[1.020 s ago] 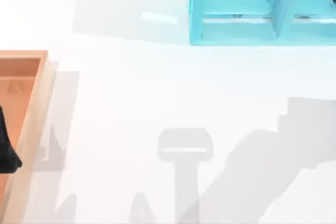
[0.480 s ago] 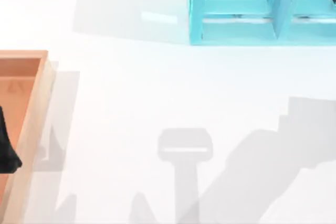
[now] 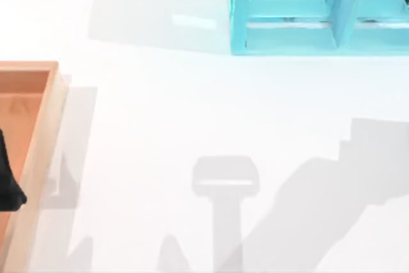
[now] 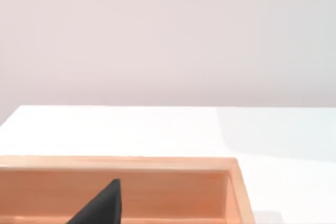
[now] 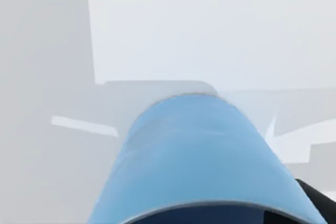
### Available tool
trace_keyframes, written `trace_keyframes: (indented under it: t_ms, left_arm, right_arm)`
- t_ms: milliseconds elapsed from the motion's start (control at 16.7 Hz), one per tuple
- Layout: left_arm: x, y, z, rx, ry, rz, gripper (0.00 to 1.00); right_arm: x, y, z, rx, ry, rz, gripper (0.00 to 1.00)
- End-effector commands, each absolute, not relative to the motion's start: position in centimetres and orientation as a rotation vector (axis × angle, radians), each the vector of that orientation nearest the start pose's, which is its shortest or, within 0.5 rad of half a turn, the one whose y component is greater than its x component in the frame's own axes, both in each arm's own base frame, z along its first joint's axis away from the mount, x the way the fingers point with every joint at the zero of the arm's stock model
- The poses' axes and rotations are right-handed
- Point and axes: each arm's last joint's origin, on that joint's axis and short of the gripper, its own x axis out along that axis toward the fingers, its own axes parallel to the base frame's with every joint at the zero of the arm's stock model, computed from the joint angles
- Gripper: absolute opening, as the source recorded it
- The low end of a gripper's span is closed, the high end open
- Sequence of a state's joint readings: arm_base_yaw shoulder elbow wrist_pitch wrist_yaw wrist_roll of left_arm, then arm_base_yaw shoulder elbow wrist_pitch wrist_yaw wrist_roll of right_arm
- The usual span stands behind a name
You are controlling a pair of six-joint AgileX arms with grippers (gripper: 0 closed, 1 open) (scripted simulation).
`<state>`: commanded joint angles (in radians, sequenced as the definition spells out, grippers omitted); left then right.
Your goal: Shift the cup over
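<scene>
Cup [image 5: 202, 156] sits right against the right tool.

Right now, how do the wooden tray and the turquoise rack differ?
The wooden tray is orange-brown; the turquoise rack is bright blue-green. The tray sits at the table's left edge, the rack at the far side toward the right. The rack is split by a divider into compartments; the tray's visible part is one open well. Both rest on the white table.

Light blue cup [image 5: 197, 161], close under right wrist camera.
</scene>
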<state>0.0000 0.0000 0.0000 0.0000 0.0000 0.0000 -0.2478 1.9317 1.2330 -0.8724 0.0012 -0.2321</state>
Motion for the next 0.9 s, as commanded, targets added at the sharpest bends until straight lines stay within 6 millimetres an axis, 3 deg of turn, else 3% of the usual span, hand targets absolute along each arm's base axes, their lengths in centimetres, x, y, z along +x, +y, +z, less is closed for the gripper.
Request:
trace_keyframes:
  t_ms: [180,360,660,900]
  left_arm:
    - [10.6,-0.1,16.0,0.0,0.0,0.0,1.0]
    - [10.6,-0.1,16.0,0.0,0.0,0.0,1.0]
    - [10.6,-0.1,16.0,0.0,0.0,0.0,1.0]
    - [10.6,-0.1,16.0,0.0,0.0,0.0,1.0]
  right_arm:
    - [33.5,-8.3,13.7,0.008,1.571,-0.008,0.0]
    - [34.1,-10.3,13.9,0.012,1.596,0.0,0.0]
    - [35.7,-18.4,16.9,0.01,1.587,0.004,0.0]
    - [34.7,-25.3,19.8,0.004,1.565,-0.009,0.0]
